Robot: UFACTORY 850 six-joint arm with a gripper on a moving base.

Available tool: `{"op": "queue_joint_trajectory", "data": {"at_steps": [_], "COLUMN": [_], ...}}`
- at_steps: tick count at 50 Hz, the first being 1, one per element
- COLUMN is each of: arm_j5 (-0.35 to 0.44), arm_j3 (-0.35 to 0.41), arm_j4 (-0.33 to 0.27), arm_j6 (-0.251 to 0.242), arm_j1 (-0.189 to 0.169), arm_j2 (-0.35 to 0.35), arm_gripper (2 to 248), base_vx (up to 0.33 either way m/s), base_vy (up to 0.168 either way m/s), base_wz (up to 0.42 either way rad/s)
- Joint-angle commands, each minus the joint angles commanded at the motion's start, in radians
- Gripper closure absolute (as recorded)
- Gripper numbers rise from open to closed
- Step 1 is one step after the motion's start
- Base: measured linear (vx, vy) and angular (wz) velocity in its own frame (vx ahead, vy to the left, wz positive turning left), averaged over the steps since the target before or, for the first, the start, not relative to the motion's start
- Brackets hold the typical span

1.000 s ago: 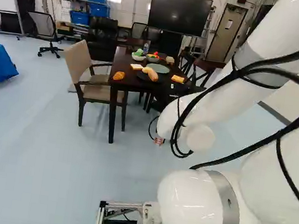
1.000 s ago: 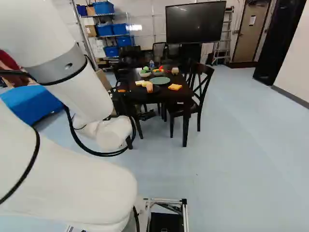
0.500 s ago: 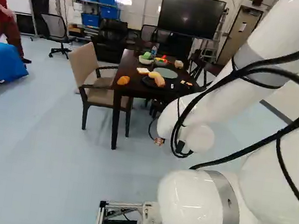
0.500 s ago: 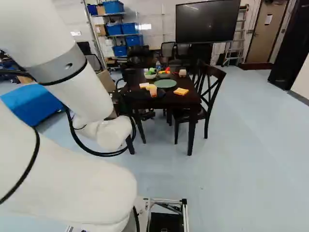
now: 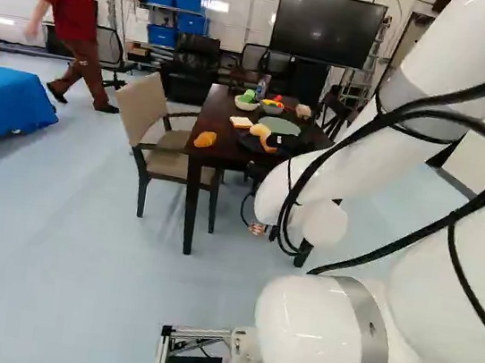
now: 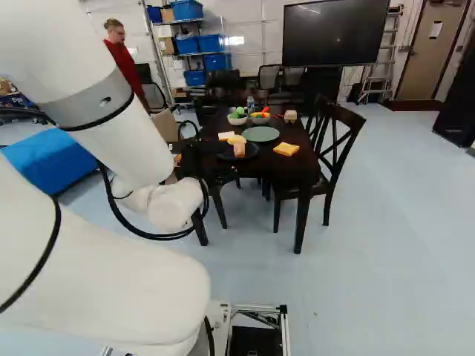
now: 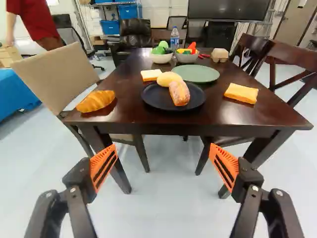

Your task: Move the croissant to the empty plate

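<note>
Claw (image 6: 194,157) apart before table (image 7: 223,111); croissant (image 7: 96,101) at corner, green plate (image 7: 197,74) behind black plate (image 7: 152,99)

No text, brand, number or sign is legible in any view. Label, bottle (image 7: 175,37): located well ahead of the gripper (image 6: 197,162); print too small to read. Posted sheet (image 6: 436,30), door (image 6: 420,68): located far ahead of the gripper and to its right; content too small to read.
</note>
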Motion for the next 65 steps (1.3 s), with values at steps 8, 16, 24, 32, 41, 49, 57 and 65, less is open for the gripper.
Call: {"op": "queue_joint_trajectory", "data": {"at_steps": [8, 16, 24, 32, 41, 49, 57, 65], "arm_j5": [0.000, 0.000, 0.000, 0.000, 0.000, 0.000, 0.000, 0.000], "arm_j3": [0.000, 0.000, 0.000, 0.000, 0.000, 0.000, 0.000, 0.000], "arm_j4": [0.000, 0.000, 0.000, 0.000, 0.000, 0.000, 0.000, 0.000], "arm_j6": [0.000, 0.000, 0.000, 0.000, 0.000, 0.000, 0.000, 0.000], "arm_j1": [0.000, 0.000, 0.000, 0.000, 0.000, 0.000, 0.000, 0.000], "arm_j2": [0.000, 0.000, 0.000, 0.000, 0.000, 0.000, 0.000, 0.000], "arm_gripper": [3, 3, 3, 3, 3, 3, 3, 3], "base_vx": [0.187, 0.190, 0.184, 0.186, 0.178, 0.155, 0.105, -0.003], "base_vy": [-0.050, -0.042, -0.030, -0.004, -0.002, -0.002, -0.004, 0.000], "base_wz": [0.009, -0.014, -0.025, -0.018, -0.014, -0.015, -0.015, 0.001]}}
